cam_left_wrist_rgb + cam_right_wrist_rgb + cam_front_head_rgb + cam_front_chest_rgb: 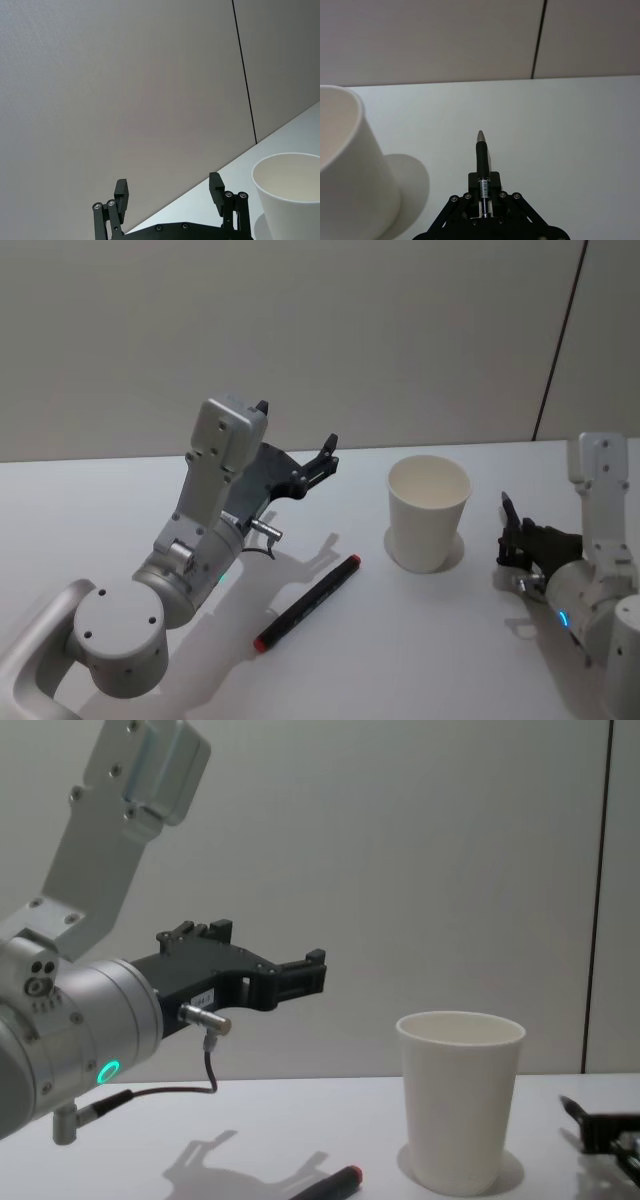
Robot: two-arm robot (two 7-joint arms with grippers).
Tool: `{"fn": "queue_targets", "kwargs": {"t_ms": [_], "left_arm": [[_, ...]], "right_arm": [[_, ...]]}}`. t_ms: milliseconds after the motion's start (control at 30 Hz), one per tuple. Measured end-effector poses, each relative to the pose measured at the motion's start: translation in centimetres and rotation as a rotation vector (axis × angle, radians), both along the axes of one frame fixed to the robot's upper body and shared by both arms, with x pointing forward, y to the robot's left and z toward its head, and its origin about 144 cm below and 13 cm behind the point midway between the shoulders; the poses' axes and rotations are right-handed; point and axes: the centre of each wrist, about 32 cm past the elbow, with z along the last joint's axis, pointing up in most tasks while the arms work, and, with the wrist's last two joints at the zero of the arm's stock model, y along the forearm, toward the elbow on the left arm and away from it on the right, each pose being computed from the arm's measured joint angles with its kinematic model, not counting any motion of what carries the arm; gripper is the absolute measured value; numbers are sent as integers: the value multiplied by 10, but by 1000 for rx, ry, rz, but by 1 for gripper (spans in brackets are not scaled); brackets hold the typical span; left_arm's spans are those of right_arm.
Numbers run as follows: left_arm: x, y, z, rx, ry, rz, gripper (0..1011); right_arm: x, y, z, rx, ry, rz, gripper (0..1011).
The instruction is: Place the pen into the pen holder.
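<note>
The pen holder point(428, 512) is a white paper cup standing upright on the white table, empty as far as I can see. My right gripper point(512, 537) rests low just right of the cup, shut on a slim black pen point(481, 156) whose tip points forward past the fingers. The cup's wall point(350, 165) shows close beside that pen. My left gripper point(325, 458) hangs raised above the table, left of the cup, open and empty; its fingers point(121, 192) stand wide apart with the cup's rim point(292, 165) off to the right of them.
A black marker with red ends point(308, 602) lies diagonally on the table point(420, 640) in front of the cup, between the two arms. A plain wall with a dark vertical seam point(560, 340) stands behind the table's far edge.
</note>
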Motion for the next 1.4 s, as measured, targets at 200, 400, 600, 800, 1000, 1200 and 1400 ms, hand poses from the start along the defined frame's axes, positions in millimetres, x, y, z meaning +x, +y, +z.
{"fn": "queue_targets", "kwargs": {"t_ms": [200, 400, 600, 800, 1000, 1200, 1400], "left_arm": [[0, 0, 0, 0, 0, 0, 1001], [0, 0, 0, 0, 0, 0, 1001], [0, 0, 0, 0, 0, 0, 1001], [0, 0, 0, 0, 0, 0, 1001], [0, 0, 0, 0, 0, 0, 1001], [0, 0, 0, 0, 0, 0, 1001], [0, 0, 0, 0, 0, 0, 1001]], "right_arm": [[-2, 2, 2, 0, -47, 67, 119], [-5, 5, 6, -3, -113, 146, 119], [-8, 8, 9, -13, -192, 218, 119], [-11, 11, 11, -37, -280, 274, 119], [-14, 13, 12, -82, -367, 300, 119], [-19, 15, 12, -135, -430, 292, 119], [-23, 17, 10, -173, -463, 273, 119]]}}
